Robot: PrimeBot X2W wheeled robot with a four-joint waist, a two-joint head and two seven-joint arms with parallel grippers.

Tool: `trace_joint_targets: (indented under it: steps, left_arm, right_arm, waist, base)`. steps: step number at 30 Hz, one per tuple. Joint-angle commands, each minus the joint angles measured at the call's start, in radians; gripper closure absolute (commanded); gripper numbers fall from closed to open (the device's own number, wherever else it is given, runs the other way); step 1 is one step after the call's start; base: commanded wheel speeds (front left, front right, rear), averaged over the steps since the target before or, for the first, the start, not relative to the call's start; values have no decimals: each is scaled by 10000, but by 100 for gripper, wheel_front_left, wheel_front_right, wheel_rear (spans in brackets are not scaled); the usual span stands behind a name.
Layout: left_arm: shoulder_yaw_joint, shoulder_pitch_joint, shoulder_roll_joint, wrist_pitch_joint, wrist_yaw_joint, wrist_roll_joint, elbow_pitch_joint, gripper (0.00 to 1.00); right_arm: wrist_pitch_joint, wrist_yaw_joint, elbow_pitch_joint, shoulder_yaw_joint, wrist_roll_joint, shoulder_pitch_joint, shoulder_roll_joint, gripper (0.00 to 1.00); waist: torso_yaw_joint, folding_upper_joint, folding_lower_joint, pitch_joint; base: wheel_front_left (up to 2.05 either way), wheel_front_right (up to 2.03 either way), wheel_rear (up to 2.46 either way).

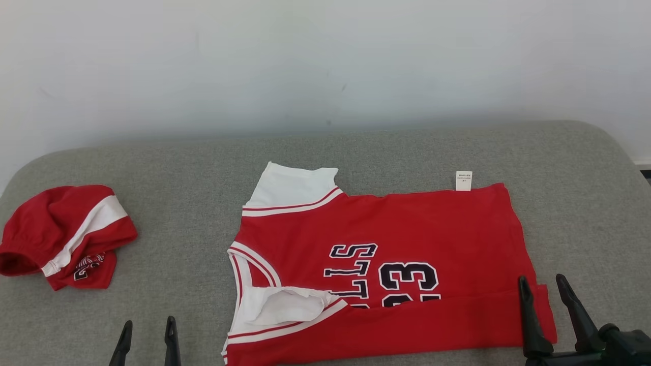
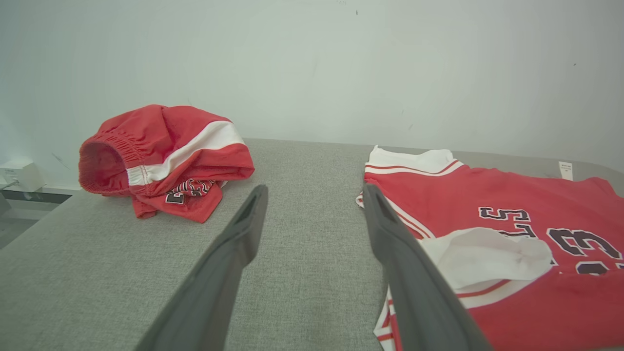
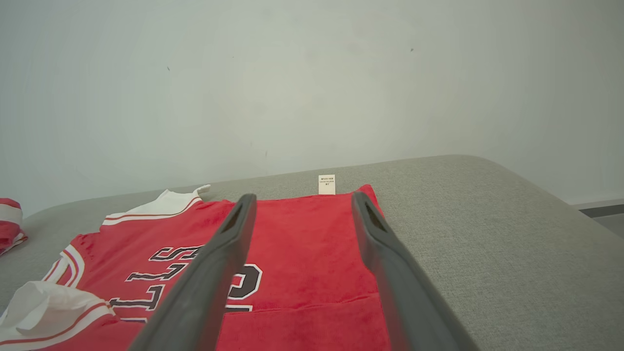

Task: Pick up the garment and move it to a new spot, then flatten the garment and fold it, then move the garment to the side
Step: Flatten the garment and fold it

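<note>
Two sets of dark fingers (image 2: 239,243) stand spread and empty at either end of a red jersey (image 1: 407,223). The left gripper (image 1: 148,328) hangs over bare cloth just off the jersey's collar end, and the right gripper (image 1: 541,280) is at its hem corner. The jersey lies flat in the middle of the grey padded counter (image 1: 356,147). Its near edge is turned up over the bottom of the lettering and the near white sleeve (image 1: 285,305) is doubled inward. This looks like a first fold, with the grippers placed to take both ends for the next one. Crumpled red shorts (image 1: 66,229) sit well beyond the collar end.
</note>
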Motion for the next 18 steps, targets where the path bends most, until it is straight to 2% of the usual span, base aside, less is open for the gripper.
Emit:
trace_joint_targets:
  steps: [1, 9, 13, 18]
  left_arm:
    - [58, 108, -45, -31, -28, 61, 30, 0]
    - [114, -373, -64, -31, -98, -28, 311, 0]
    - [8, -1104, 245, -31, -212, 111, 618, 0]
    - [-457, -2753, 796, 76, -353, 68, 1353, 0]
  right_arm:
    - [-13, -25, 25, 17, -52, 36, -22, 0]
    - [-12, -25, 425, -160, 320, -238, 24, 0]
    - [78, -25, 970, -112, 478, -890, -223, 0]
    - [380, -25, 1661, 9, 602, -2168, -673, 0]
  waist:
    - [-4, 0, 0, 4]
    - [-63, 0, 0, 95]
    - [-193, 0, 0, 363]
    - [-403, 0, 0, 1009]
  base:
    - [0, 0, 0]
    - [0, 0, 0]
    - [0, 0, 0]
    - [0, 0, 0]
